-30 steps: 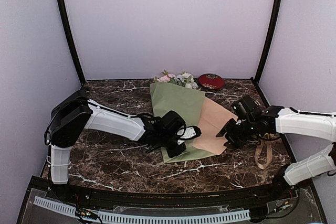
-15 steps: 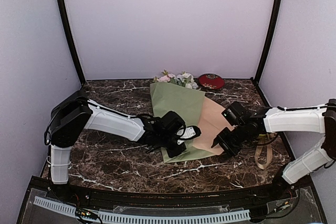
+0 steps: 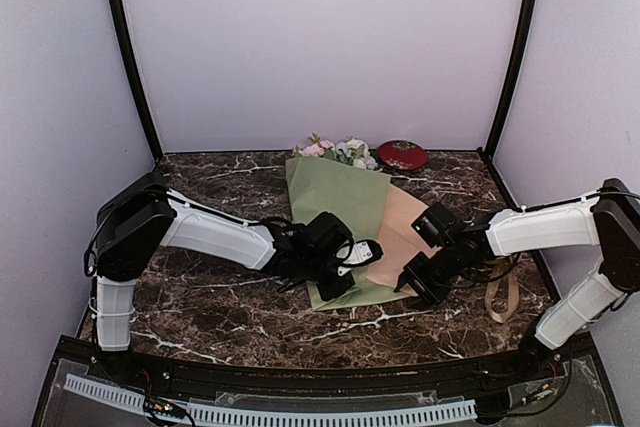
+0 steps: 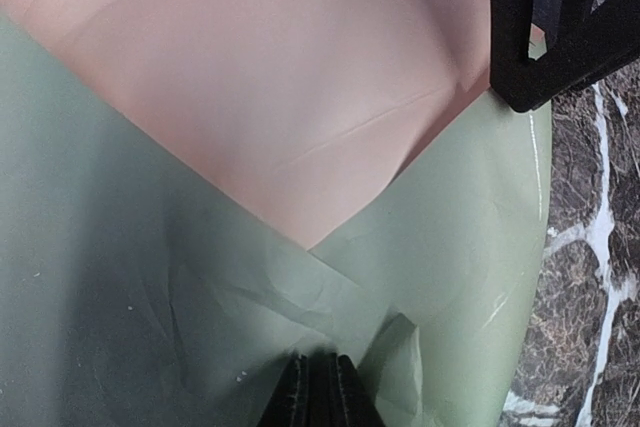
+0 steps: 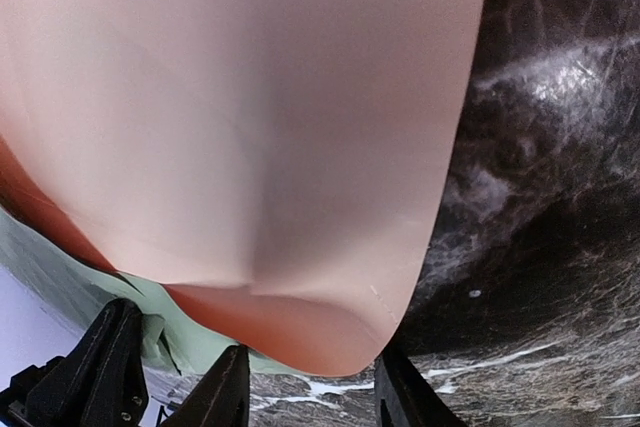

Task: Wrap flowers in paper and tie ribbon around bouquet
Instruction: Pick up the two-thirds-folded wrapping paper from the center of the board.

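The bouquet lies on the marble table, its flowers at the far end beside a round red thing and its narrow end near. The left pincer has its jaws together, tips down on the sage-green paper — whether a fold is nipped I cannot tell. The right pincer stands apart, straddling the near edge of the tan flap. The ribbon lies at the right — beside that arm.
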Tool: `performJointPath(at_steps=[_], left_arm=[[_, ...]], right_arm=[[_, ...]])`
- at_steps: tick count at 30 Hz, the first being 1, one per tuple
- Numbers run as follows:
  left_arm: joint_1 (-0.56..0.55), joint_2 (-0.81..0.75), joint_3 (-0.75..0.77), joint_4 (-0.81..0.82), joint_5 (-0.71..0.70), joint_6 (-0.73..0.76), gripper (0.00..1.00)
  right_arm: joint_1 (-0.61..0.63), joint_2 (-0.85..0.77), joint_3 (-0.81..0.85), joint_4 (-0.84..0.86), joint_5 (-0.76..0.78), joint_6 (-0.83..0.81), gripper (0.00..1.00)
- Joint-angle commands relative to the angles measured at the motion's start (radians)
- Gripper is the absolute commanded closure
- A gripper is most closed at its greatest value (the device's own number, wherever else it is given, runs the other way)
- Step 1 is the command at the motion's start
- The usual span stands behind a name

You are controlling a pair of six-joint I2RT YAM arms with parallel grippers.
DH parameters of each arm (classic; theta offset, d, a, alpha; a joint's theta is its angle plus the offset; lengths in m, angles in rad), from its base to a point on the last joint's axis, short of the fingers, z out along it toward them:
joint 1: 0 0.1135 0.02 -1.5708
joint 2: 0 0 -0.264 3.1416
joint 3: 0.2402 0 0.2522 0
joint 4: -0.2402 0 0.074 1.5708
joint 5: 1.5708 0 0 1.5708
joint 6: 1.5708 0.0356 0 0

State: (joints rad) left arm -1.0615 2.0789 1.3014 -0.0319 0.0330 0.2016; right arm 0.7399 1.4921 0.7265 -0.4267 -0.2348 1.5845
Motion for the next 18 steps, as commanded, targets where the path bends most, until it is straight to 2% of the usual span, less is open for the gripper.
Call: performJointPath(at_steps=[1, 6, 15, 18], left_arm=[[-0.011, 0.023, -0.040, -0.075, 0.016, 0.002, 0.93], [-0.011, 0.023, -0.040, -0.081, 0.015, 0.004, 0.92], [-0.011, 0.022, -0.047, -0.064, 0.022, 0.014, 0.92], [-0.009, 0.023, -0.055, -0.052, 0.029, 0.015, 0.92]], right_arm=[[0.005, 0.015, -0.018, 0.031, 0.042, 0.009, 0.58], [-0.002, 0.035, -0.011, 0.029, 0.046, -0.014, 0.67], [-0.012, 0.005, 0.018, 0.022, 0.107, -0.066, 0.98], [0.004, 0.010, 0.094, 0.002, 0.141, -0.145, 1.00]])
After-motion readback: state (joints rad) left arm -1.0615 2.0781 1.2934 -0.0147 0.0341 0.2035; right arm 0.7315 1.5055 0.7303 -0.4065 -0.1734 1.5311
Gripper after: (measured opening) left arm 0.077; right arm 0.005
